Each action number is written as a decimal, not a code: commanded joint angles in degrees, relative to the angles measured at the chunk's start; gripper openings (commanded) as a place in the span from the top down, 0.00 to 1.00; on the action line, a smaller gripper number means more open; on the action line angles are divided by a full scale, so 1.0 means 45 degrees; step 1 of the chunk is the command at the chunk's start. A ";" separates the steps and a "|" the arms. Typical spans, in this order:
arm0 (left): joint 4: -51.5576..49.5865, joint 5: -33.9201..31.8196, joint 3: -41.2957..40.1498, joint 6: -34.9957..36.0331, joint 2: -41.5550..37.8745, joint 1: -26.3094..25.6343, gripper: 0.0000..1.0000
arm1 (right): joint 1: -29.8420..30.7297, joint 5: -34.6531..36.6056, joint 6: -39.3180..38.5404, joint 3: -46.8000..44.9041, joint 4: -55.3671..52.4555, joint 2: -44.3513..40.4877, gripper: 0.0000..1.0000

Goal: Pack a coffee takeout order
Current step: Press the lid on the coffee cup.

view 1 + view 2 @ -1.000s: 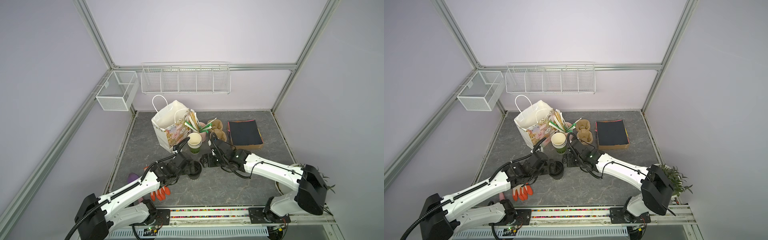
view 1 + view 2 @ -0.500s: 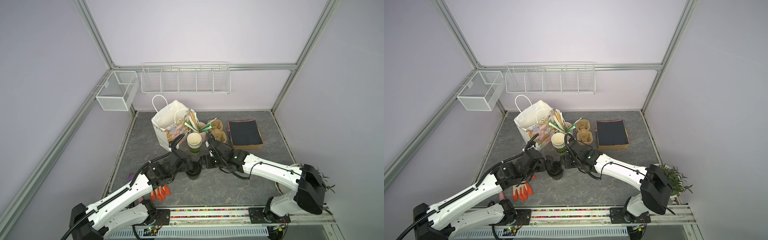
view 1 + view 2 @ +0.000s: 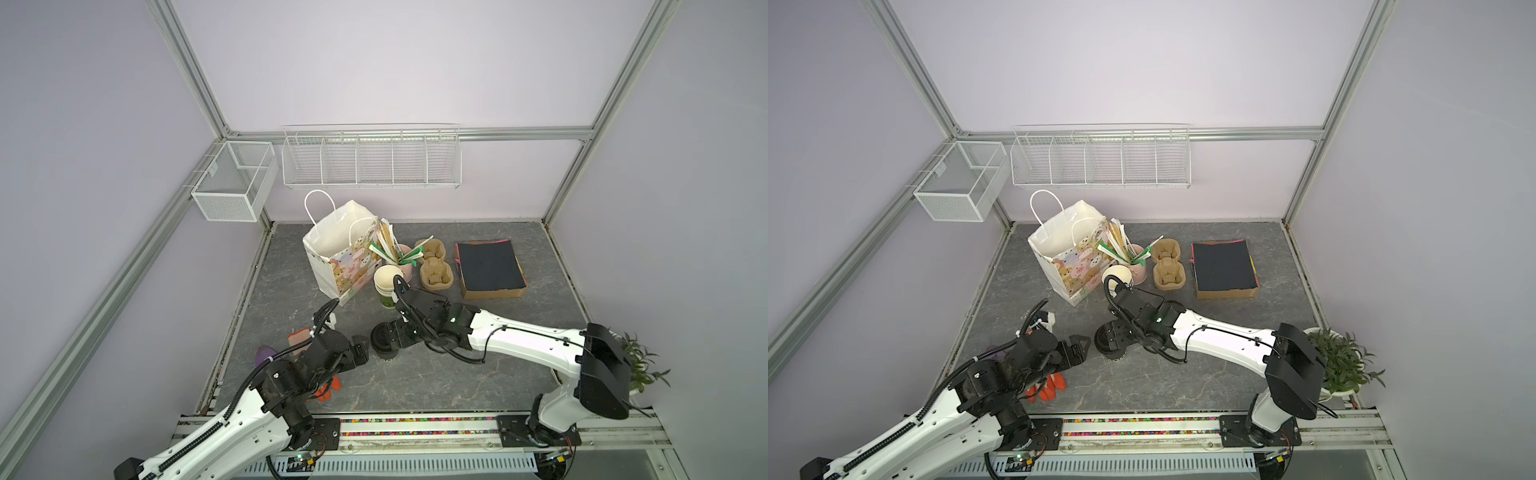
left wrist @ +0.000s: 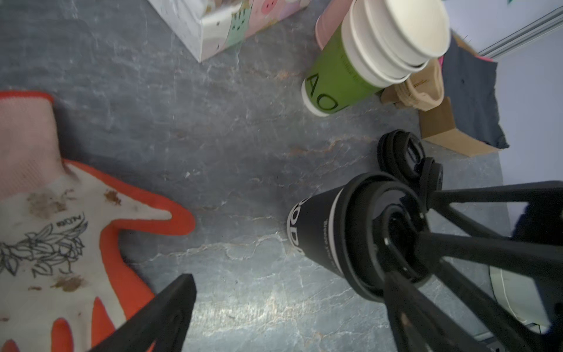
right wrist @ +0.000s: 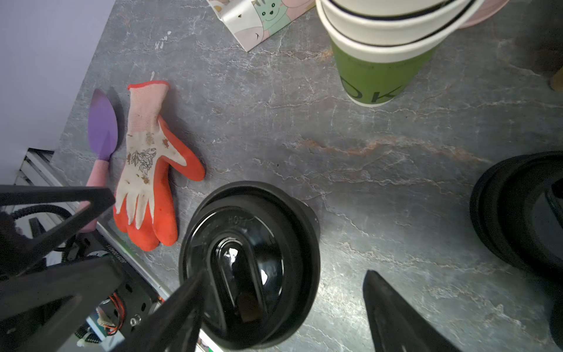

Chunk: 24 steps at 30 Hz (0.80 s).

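The black paper cup [image 3: 383,341] [image 3: 1110,341] with white lettering [image 4: 316,231] stands upright, a black lid on it [image 5: 249,262]. My right gripper [image 5: 283,304] [image 3: 400,332] hangs open just above the lid; one finger crosses the lid, the other stands clear beside the cup. My left gripper [image 4: 286,307] [image 3: 360,347] is open and empty, a little to the cup's left. The brown two-cup carrier [image 3: 434,266] [image 3: 1167,266] lies at the back. The black paper sheet [image 3: 488,266] [image 3: 1223,266] tops a cardboard box.
A white paper bag [image 3: 345,249] stands open at the back left, beside stacked cream cups [image 3: 387,282] and a pink cup of straws [image 3: 405,257]. Spare black lids [image 5: 518,213] lie beside the cup. An orange glove [image 5: 146,170] and purple trowel [image 5: 102,128] lie front left. A plant [image 3: 636,365] stands right.
My left gripper has drawn back from the black cup toward the front left. My right gripper has moved left over the cup's lid, its jaws narrowing a little.
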 commanded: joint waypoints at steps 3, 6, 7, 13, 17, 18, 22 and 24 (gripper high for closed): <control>0.0426 0.1224 -0.0544 -0.0895 0.0115 0.0034 0.04 | 0.0155 0.0474 -0.0196 0.0249 -0.0403 0.0433 0.17; 0.1058 0.1920 -0.0855 -0.1137 0.0300 0.0016 0.04 | 0.0191 0.0537 -0.0158 0.0191 -0.0384 0.0662 0.17; 0.1335 0.2098 -0.0983 -0.1231 0.0339 0.0014 0.04 | 0.0202 0.0520 -0.0122 0.0164 -0.0366 0.0715 0.17; 0.2165 0.2134 -0.1388 -0.1434 0.0035 0.0006 0.03 | 0.0249 0.0601 0.0050 -0.0078 -0.0225 0.0720 0.17; 0.2681 0.2129 -0.1475 -0.1435 0.0190 -0.0003 0.03 | 0.0248 0.0656 0.0052 -0.0073 -0.0209 0.0759 0.17; 0.2809 0.2158 -0.1478 -0.1435 0.0221 0.0005 0.03 | 0.0259 0.0663 0.0083 -0.0093 -0.0208 0.0775 0.17; 0.2813 0.1955 -0.1569 -0.1897 0.0339 0.0005 0.03 | 0.0292 0.0646 0.0190 -0.0243 -0.0168 0.0801 0.17; 0.2885 0.1891 -0.1735 -0.1977 0.0428 0.0005 0.03 | 0.0305 0.0634 0.0205 -0.0336 -0.0121 0.0780 0.17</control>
